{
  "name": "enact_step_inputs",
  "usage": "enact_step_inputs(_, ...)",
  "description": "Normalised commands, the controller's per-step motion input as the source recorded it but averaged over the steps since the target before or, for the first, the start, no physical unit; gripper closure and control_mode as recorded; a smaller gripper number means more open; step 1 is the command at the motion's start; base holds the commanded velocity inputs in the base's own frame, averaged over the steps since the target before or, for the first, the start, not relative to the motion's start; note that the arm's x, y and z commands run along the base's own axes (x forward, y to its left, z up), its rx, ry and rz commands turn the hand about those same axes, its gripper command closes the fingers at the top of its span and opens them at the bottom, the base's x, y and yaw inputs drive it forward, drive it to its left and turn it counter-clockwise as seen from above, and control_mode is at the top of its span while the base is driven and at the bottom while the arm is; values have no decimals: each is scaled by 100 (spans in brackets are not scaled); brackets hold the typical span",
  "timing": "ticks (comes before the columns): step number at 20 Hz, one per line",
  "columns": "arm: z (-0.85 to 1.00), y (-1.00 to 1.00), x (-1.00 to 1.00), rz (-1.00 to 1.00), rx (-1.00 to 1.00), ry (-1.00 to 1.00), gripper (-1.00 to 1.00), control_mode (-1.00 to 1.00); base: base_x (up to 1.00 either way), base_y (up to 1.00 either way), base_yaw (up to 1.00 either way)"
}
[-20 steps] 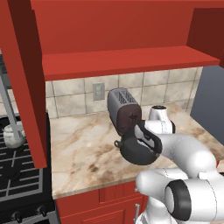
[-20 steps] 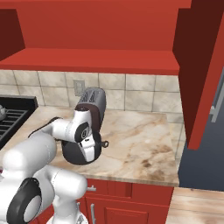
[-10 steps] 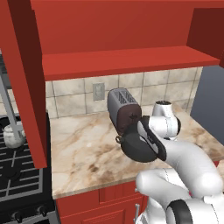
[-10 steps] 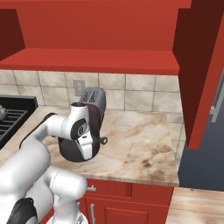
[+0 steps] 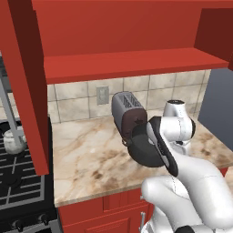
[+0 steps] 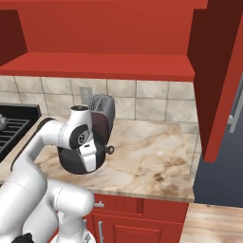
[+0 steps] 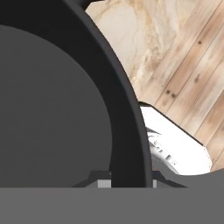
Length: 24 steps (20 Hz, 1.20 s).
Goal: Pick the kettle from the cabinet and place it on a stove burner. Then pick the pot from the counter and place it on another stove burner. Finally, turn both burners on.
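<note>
The dark round pot (image 5: 140,150) hangs tilted on its side above the marbled counter (image 5: 91,159), in front of the toaster. My gripper (image 7: 127,181) is shut on the pot's rim (image 7: 127,131), which runs between the fingertips in the hand view. From the right base view the white hand lies across the pot (image 6: 71,162), and one loop handle (image 6: 110,149) sticks out to the right. The small silvery kettle (image 5: 12,141) stands on the black stove (image 5: 18,182) at the left. The red cabinet shelf (image 5: 127,63) is bare.
A chrome toaster (image 5: 127,113) stands against the tiled wall just behind the pot. An open red cabinet door (image 5: 25,86) hangs between the counter and the stove. Another door (image 6: 218,71) hangs at the right. Wooden floor (image 7: 192,70) lies beyond the counter edge.
The wrist has turned and the forearm has sunk lower. The held pot has shifted slightly left, toward the stove side, staying tilted above the counter.
</note>
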Motion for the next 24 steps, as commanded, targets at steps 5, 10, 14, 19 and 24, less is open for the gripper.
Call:
enact_step_inputs(5, 32, -1, -33, 0, 0, 0, 100, -100, 0, 0, 0)
enact_step_inputs(10, 20, -1, -38, 0, 0, 0, 100, -100, 0, 0, 0)
enact_step_inputs(14, 13, -2, -42, 0, 0, 0, 100, -100, 0, 0, 0)
enact_step_inputs(19, 15, -1, -37, 0, 0, 0, 100, -100, 0, 0, 0)
enact_step_inputs(24, 32, 0, -33, 0, 0, 0, 100, -100, 0, 0, 0)
